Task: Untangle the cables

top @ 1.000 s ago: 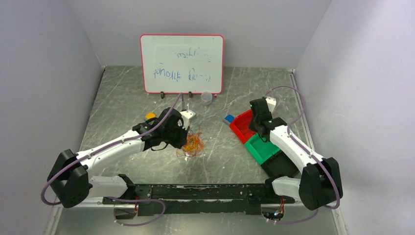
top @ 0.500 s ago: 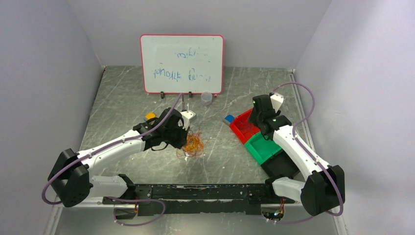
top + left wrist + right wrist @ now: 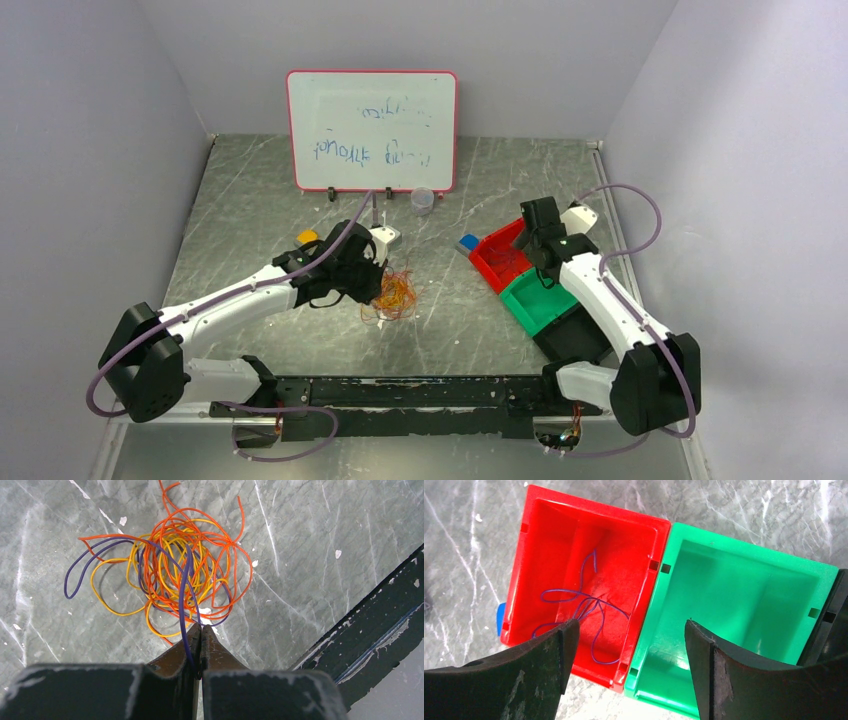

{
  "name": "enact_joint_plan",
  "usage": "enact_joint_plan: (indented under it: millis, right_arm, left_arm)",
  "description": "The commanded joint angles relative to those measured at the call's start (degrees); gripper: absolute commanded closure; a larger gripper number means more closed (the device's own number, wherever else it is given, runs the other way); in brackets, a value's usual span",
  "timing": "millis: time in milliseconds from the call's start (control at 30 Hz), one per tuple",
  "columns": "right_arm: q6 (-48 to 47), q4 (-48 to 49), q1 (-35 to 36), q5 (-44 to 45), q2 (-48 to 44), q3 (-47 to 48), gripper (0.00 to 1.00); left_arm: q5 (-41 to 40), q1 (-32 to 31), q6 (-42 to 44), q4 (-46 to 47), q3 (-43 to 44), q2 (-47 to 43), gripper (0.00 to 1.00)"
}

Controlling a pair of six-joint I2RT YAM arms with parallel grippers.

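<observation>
Cables (image 3: 186,580) in tangle, whiteboard (image 3: 371,130) behind, red bin (image 3: 554,545) touching green bin (image 3: 734,595)

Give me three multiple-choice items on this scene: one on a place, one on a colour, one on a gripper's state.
1. Of the red bin and the green bin side by side, the loose purple cable lies in: A the red one; B the green one; C neither.
2. The strand pinched by the left gripper is: A orange; B yellow; C purple.
3. The right gripper is: A shut on a cable; B open and empty; C shut and empty.

Answers: 1 A, the right wrist view shows the cable on the red bin's floor. 2 C, the left wrist view shows a purple strand running in between the closed fingers. 3 B, its fingers stand wide apart, holding nothing.
</observation>
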Motion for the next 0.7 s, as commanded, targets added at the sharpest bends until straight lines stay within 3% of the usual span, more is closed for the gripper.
enact_joint_plan:
  millis: [0,167,667]
  right_arm:
    - [1.8,0.6,-1.4,-1.0,1.3,-1.5,0.20]
    - [0.9,3.0,-2.5,-3.2,1.9,-3.2,0.23]
    - [-3.4,8.8,-3.1,-9.0,6.6,-4.5,0.47]
  left_arm:
    - [-0.4,-0.4,0.5,-1.0,1.2,-0.4,0.93]
    - [-0.4,-0.3,0.4,-1.1,1.1,-0.6,0.93]
    - [-0.8,-0.3,0.5,-1.2,1.2,-0.9,0.92]
